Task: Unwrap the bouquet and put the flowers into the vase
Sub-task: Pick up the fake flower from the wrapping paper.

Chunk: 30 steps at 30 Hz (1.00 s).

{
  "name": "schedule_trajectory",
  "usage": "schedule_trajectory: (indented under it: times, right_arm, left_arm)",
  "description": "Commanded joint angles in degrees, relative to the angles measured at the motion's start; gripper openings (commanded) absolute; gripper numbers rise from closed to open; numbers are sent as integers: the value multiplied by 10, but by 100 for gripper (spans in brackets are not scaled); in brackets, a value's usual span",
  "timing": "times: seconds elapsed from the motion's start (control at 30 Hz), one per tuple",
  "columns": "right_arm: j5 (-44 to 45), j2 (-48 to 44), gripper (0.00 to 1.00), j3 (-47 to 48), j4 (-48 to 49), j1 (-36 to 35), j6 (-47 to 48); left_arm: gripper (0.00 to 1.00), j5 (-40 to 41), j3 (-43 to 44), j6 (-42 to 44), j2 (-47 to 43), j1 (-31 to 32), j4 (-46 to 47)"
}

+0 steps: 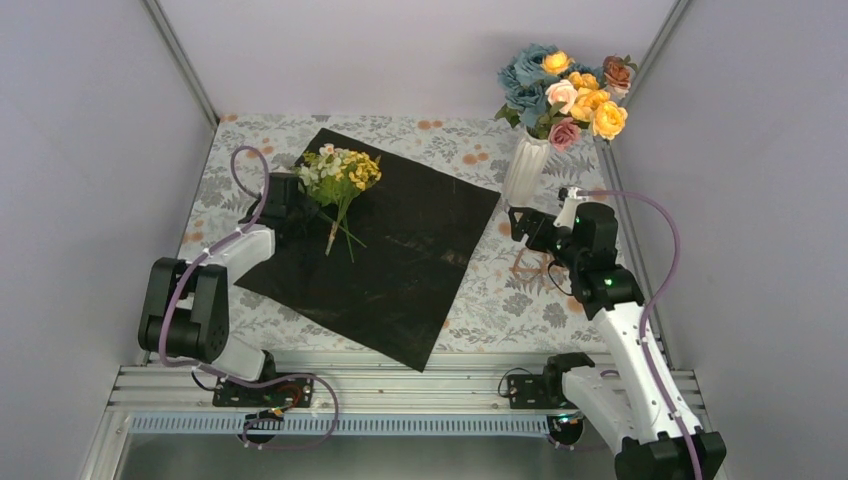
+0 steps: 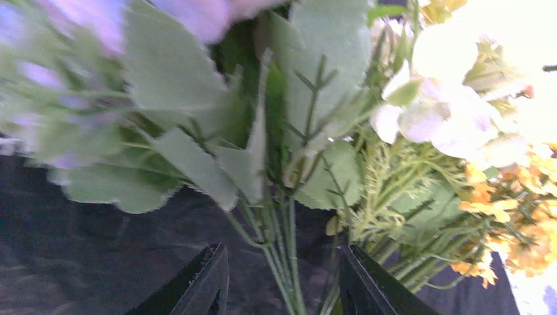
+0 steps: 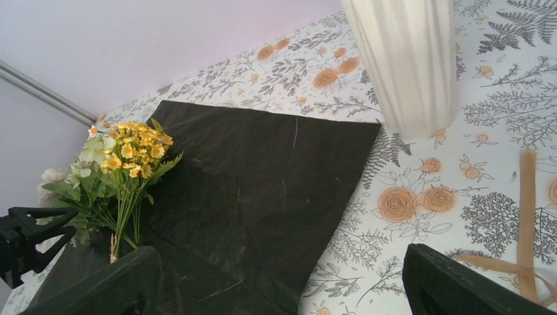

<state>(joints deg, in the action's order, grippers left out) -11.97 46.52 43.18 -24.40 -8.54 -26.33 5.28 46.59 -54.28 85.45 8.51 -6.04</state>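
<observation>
Looking down from above, a large black square sheet of thin, glossy film [image 1: 400, 250] is seen spread flat on the floral-print worktop [image 1: 500, 300], so the unwrapping is judged done. A tall, ribbed white vase [image 1: 525, 168] at the far right is already filled with blue, orange and pink fabric blooms [image 1: 565, 90], while a small bunch of yellow and white flowers on thin green stems [image 1: 342, 175] lies on the sheet's far left corner, well apart from the vase. The left tool [image 1: 290, 205] is set at that bunch and the right tool [image 1: 520, 222] is held near the vase's foot. From the left wrist, the left tool [image 2: 282, 285] is shown spread, its dark fingers [image 2: 203, 285] standing either side of the wiry stems [image 2: 284, 256] without pinching them; soft, felt-like leaves [image 2: 197, 164] are blurred above. From the right wrist, the right tool [image 3: 282, 289] is shown wide apart with nothing between its fingers. The vase [image 3: 407, 65], matte and vertically ribbed, is seen upright beside the faintly creased sheet [image 3: 263, 184], with the bunch [image 3: 125, 164] at the far corner. That bunch is judged yet to be lifted and carried to the vase.
</observation>
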Motion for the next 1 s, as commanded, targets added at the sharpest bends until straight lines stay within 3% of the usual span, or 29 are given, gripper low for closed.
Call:
schedule_trajectory:
  times: [0.0,0.43,0.63,0.73,0.97]
  right_arm:
    - [8,-4,92,-20,31,-10,5]
    - [12,6,91,-16,33,-33,-3]
    - [19,9,91,-2,21,-48,-2]
    - [10,10,88,8,15,-58,-6]
    - [19,17,85,35,-8,-113,-1]
  left_arm:
    - [43,-64,-18,-38,25,2,70]
    - [35,-69,-7,-59,108,2,132]
    - [17,-66,3,-61,130,2,121]
    - [3,-54,11,-48,116,1,100]
    - [2,37,85,64,10,6,2]
